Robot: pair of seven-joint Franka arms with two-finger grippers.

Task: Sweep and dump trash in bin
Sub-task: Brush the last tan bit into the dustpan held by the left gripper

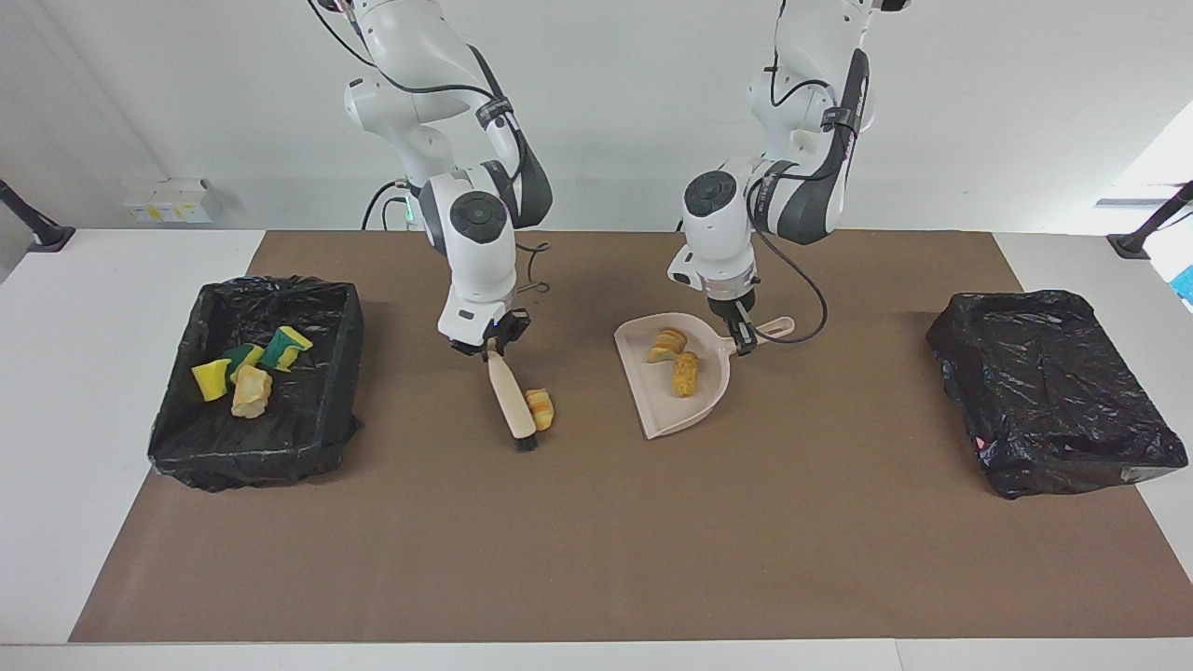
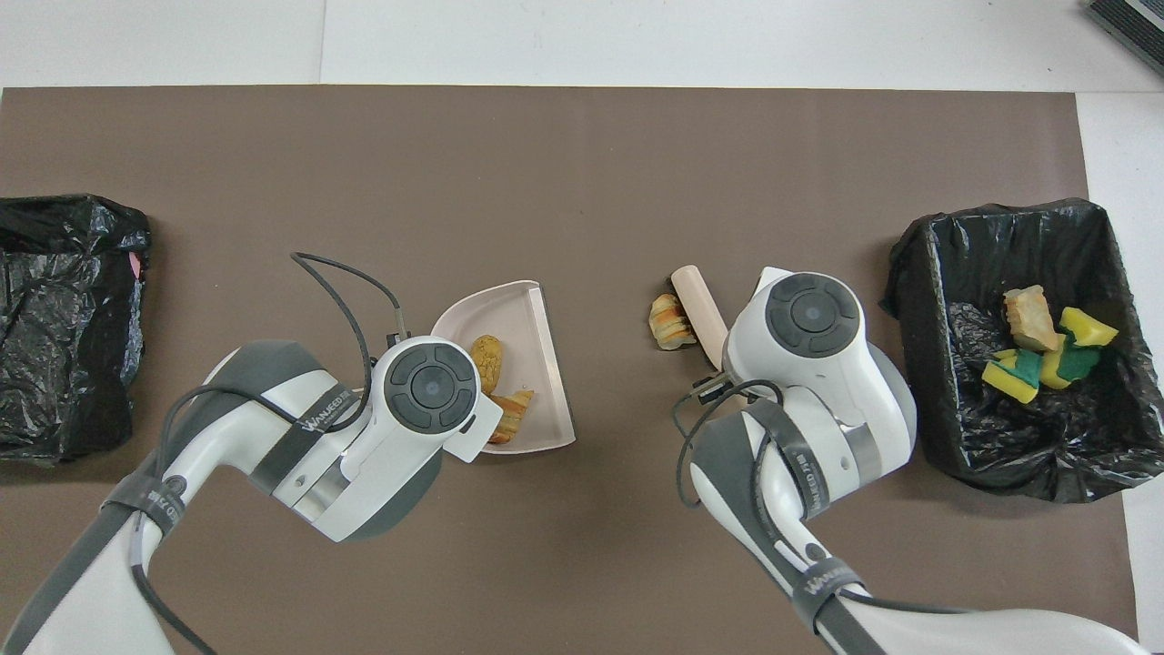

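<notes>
In a black-lined bin (image 1: 177, 410) lie four scraps (image 1: 247, 370). The right hand (image 1: 488, 346) pinches a beige brush (image 1: 511, 399) whose bristles touch an orange-brown lump (image 1: 540, 408) on the counter (image 1: 596, 540). The left hand (image 1: 743, 337) clamps a beige dustpan (image 1: 652, 401) holding two bread-like lumps (image 1: 678, 359).
</notes>
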